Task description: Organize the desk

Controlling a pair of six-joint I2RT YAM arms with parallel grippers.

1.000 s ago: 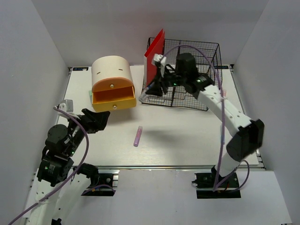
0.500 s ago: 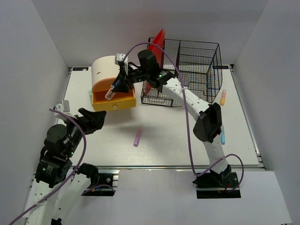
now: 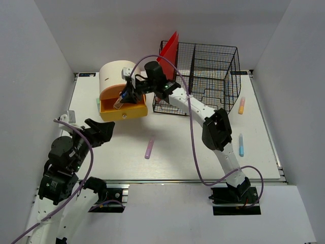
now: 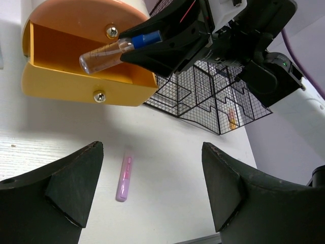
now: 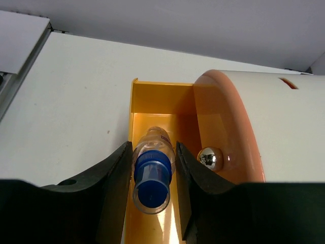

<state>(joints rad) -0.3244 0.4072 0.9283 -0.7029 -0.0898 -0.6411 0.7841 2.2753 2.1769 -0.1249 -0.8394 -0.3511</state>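
The white desk (image 3: 193, 147) carries a cream-and-orange drawer box (image 3: 119, 76) at the back left, with its orange drawer (image 3: 127, 110) pulled open. My right gripper (image 3: 123, 98) is shut on a small clear bottle with a blue cap (image 5: 151, 183) and holds it tilted over the open drawer (image 5: 162, 101). The bottle (image 4: 109, 51) and the right gripper (image 4: 157, 43) also show in the left wrist view. My left gripper (image 3: 104, 129) is open and empty, high over the desk in front of the box. A pink highlighter (image 3: 149, 148) lies between its fingers in the left wrist view (image 4: 124, 178).
A black wire basket (image 3: 208, 76) stands at the back, with a red folder (image 3: 170, 51) upright at its left end. An orange highlighter (image 3: 241, 105) and a blue highlighter (image 3: 240, 145) lie near the right edge. A metal rail (image 3: 193, 182) runs along the front.
My right gripper has swung left from the basket's front to over the open drawer, carrying the bottle. The left arm has barely moved.
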